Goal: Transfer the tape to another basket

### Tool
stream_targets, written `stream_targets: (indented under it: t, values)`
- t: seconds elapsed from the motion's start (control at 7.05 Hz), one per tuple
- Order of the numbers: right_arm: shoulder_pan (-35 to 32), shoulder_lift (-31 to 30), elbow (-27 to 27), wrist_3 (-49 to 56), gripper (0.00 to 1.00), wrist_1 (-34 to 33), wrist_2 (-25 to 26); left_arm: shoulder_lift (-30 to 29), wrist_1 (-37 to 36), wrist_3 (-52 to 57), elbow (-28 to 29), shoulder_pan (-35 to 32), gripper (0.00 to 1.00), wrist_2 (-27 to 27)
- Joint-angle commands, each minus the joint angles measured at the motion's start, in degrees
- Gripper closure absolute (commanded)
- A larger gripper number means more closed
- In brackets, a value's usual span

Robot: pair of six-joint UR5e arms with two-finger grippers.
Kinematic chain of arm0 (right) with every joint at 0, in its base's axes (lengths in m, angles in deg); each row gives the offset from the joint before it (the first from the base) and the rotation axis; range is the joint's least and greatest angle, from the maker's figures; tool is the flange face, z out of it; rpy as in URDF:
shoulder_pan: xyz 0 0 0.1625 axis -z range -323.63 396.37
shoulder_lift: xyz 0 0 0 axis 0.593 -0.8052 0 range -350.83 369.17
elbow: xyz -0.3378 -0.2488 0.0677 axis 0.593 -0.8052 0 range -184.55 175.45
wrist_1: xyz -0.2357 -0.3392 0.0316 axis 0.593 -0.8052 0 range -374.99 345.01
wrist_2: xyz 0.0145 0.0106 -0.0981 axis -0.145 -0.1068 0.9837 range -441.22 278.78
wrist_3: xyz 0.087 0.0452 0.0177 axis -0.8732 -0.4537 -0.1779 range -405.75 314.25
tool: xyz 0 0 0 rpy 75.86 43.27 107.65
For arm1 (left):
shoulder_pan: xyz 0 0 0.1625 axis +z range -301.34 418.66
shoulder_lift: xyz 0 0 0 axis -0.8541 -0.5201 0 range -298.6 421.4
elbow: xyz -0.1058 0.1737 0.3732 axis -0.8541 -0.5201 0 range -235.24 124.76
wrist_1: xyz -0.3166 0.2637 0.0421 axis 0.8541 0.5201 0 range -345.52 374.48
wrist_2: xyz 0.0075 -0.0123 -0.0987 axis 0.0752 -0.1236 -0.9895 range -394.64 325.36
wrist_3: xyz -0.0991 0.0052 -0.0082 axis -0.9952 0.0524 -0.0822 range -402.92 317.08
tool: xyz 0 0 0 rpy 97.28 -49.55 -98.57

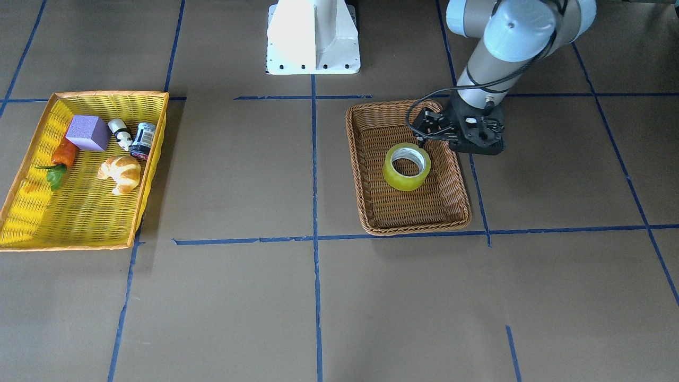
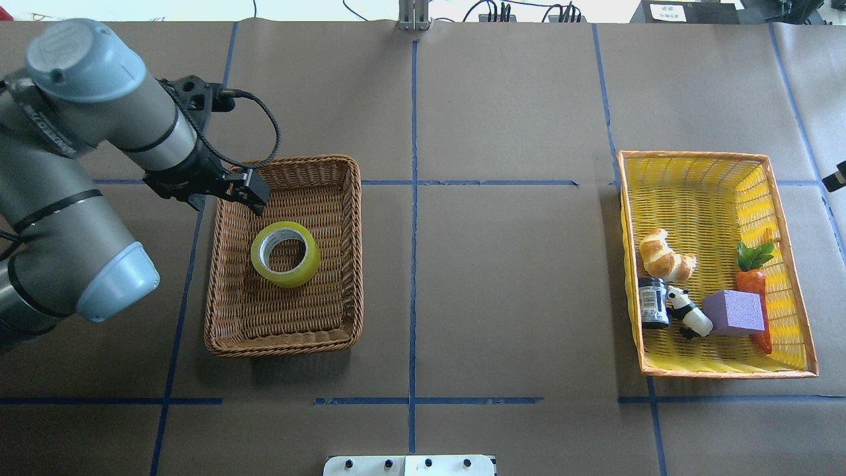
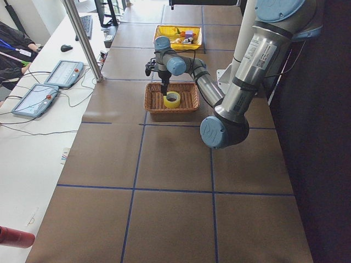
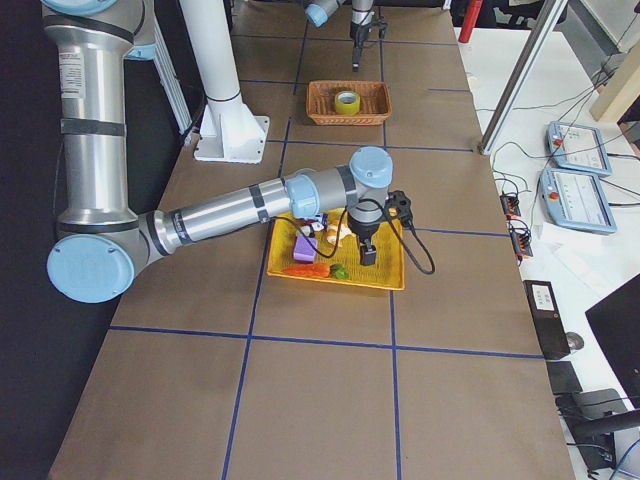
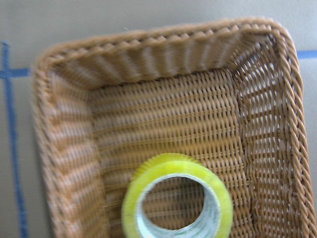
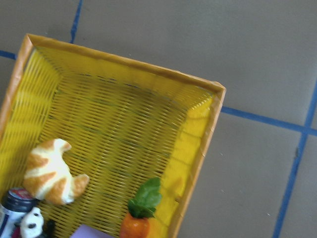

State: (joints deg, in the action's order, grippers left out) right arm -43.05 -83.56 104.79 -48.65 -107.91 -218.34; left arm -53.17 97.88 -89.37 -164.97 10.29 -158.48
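Note:
The tape (image 1: pixel 395 178) is a yellow-green roll lying flat in the middle of the brown wicker basket (image 1: pixel 414 228). It also shows in the overhead view (image 2: pixel 291 274) and at the bottom of the left wrist view (image 5: pixel 130 198). My left gripper (image 2: pixel 254 201) hangs over the basket's (image 2: pixel 284 347) far left corner, just beside and above the tape, apart from it; it looks open and holds nothing. My right gripper (image 4: pixel 368 255) hovers over the yellow basket (image 4: pixel 385 280); I cannot tell whether it is open or shut.
The yellow basket (image 2: pixel 727 373) with the orange rim holds a croissant (image 2: pixel 664 256), a dark can (image 2: pixel 653 303), a panda figure (image 2: pixel 687 312), a purple block (image 2: pixel 733 313) and a carrot (image 2: pixel 753 281). The robot's white base (image 1: pixel 313 37) stands between the baskets.

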Motion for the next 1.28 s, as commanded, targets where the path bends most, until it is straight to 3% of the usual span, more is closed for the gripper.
stream_targets:
  t: [0.0,0.14,0.43,0.57,0.85,1.14]
  values:
    - [-8.1,-3.4,-5.1,8.8,0.0,-0.1,-4.2,6.4,-1.5,15.6,-0.8,-9.8,0.0,-3.5]
    - [-10.1,-2.9,-8.2,9.3,0.0,0.0,-4.8,9.4,-2.0,23.5,0.3,-16.3,0.0,-7.4]
    - [-13.0,-3.0,-10.9,8.5,0.0,0.0,-4.9,14.8,-2.8,37.3,5.5,-25.7,0.0,-8.9]
    - [-13.2,-2.5,-10.7,8.5,0.0,0.4,-1.4,15.8,-2.6,40.1,9.0,-29.0,0.0,-8.9]
    - [-13.6,-3.8,-9.1,4.8,0.0,0.4,0.4,16.7,-2.6,47.4,14.6,-33.9,0.0,-8.9]
    - [-13.6,-4.5,-11.2,4.7,0.0,1.0,-0.3,17.4,-2.5,51.9,17.5,-36.4,0.0,-8.9]
